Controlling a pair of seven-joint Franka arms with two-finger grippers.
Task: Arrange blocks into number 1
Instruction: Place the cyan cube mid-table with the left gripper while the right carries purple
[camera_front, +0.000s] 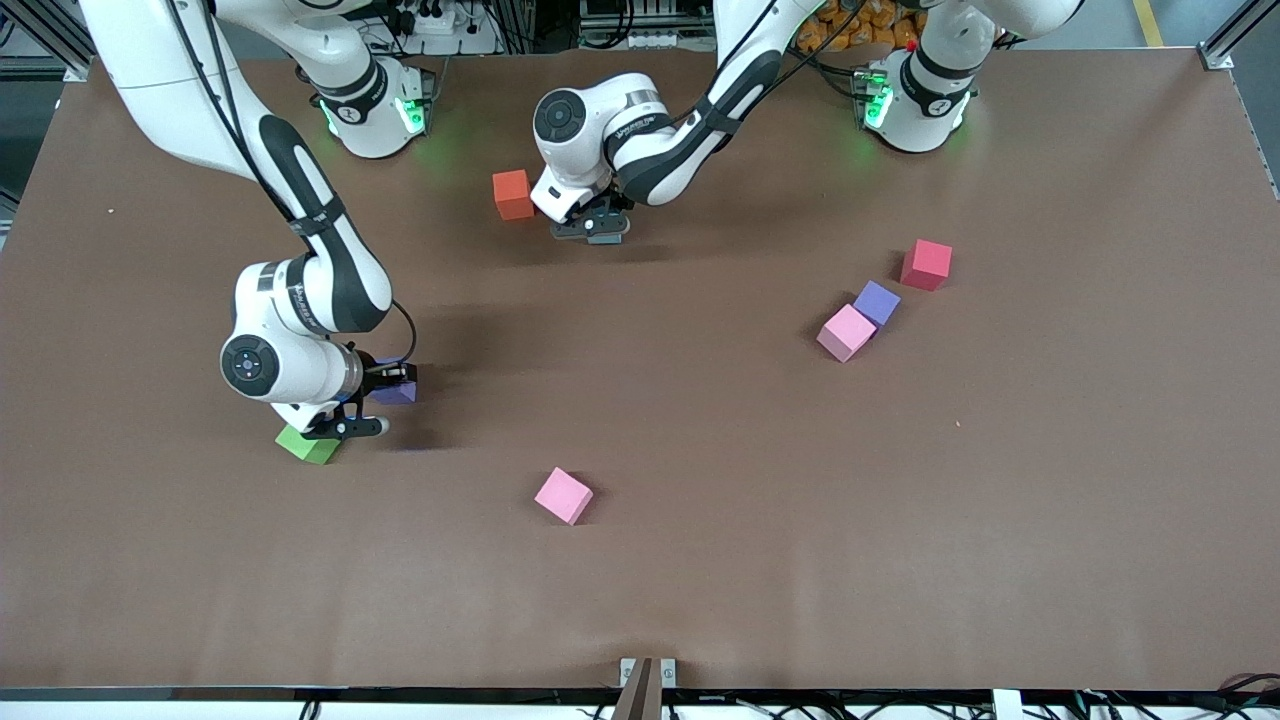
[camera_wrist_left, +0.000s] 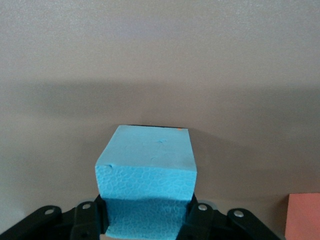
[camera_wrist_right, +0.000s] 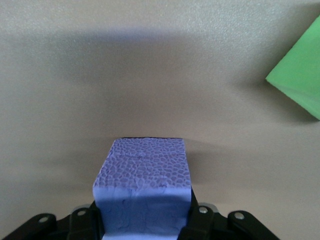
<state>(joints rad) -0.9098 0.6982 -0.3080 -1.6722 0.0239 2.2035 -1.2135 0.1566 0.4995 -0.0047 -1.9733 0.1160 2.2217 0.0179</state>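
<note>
My left gripper (camera_front: 592, 228) (camera_wrist_left: 146, 220) is shut on a light blue block (camera_wrist_left: 145, 165), low beside an orange block (camera_front: 513, 193) (camera_wrist_left: 304, 216). The front view hides most of the blue block under the hand. My right gripper (camera_front: 375, 400) (camera_wrist_right: 145, 222) is shut on a purple block (camera_front: 398, 392) (camera_wrist_right: 144, 180), low near the right arm's end of the table. A second purple block (camera_front: 877, 302) touches a pink block (camera_front: 846, 332) toward the left arm's end. Another pink block (camera_front: 563, 495) lies alone, nearer the front camera.
A green cube (camera_front: 308, 445) (camera_wrist_right: 300, 75) sits right beside my right gripper, partly under the hand. A crimson red cube (camera_front: 926, 264) lies just farther from the camera than the purple and pink pair. The brown table (camera_front: 700, 420) is bare in the middle.
</note>
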